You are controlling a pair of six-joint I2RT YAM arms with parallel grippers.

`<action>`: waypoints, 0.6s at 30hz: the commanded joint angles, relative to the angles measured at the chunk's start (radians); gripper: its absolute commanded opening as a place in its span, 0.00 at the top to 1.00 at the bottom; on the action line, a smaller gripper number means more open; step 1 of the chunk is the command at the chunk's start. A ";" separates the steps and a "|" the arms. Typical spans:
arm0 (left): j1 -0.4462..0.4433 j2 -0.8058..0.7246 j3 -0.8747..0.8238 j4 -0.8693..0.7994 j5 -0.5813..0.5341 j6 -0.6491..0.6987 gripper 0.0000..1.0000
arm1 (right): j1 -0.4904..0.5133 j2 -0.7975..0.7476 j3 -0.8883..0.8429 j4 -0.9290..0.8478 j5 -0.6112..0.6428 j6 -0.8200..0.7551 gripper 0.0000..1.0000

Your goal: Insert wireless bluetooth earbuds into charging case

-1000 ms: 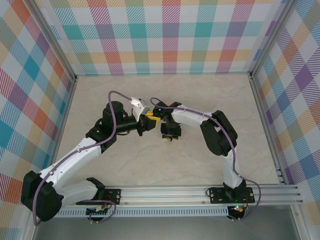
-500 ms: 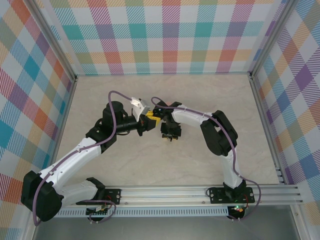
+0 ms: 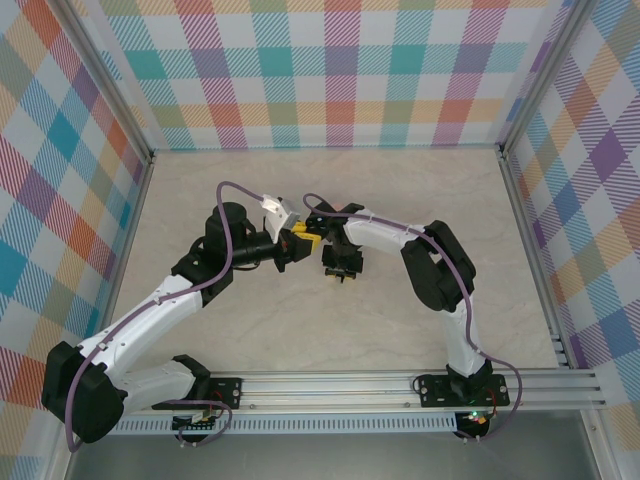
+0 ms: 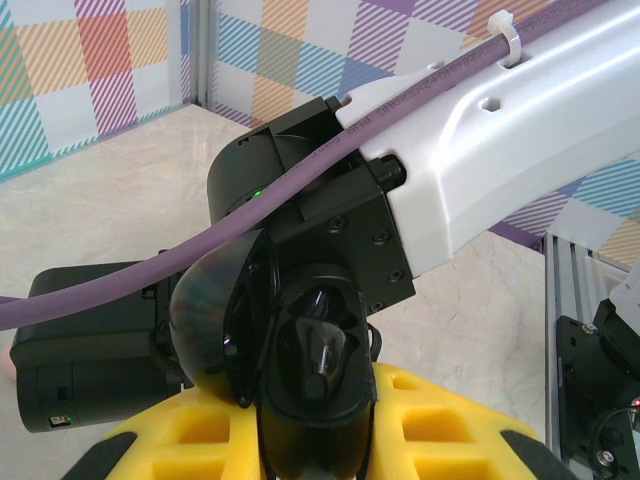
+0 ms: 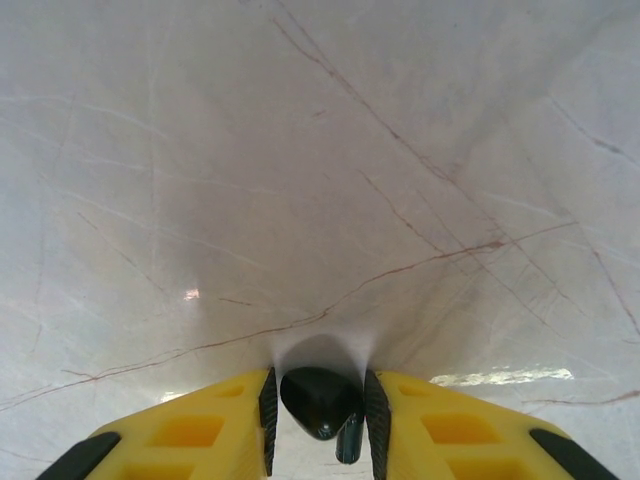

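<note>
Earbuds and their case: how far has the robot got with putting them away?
Done: the left gripper holds the charging case, its lid open. In hand: the right gripper stands open around one black earbud on the table, not yet in the case. Left: seating it in a slot. Whether any earbud already sits inside, I cannot tell.

no legible text, labels or numbers

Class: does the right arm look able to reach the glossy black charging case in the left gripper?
Probably yes: the right gripper, open around a small black earbud, is down at the table, below the case; nothing visible between.
</note>
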 commanded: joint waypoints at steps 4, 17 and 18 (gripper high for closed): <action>-0.015 -0.027 -0.010 0.011 0.002 0.006 0.81 | -0.019 0.045 0.008 0.005 0.046 -0.035 0.73; -0.015 -0.029 -0.013 0.008 0.001 0.004 0.81 | -0.026 -0.002 0.006 0.014 0.101 -0.302 0.78; -0.015 -0.030 -0.013 0.006 0.001 0.004 0.81 | -0.029 -0.015 -0.003 0.016 0.107 -0.329 0.78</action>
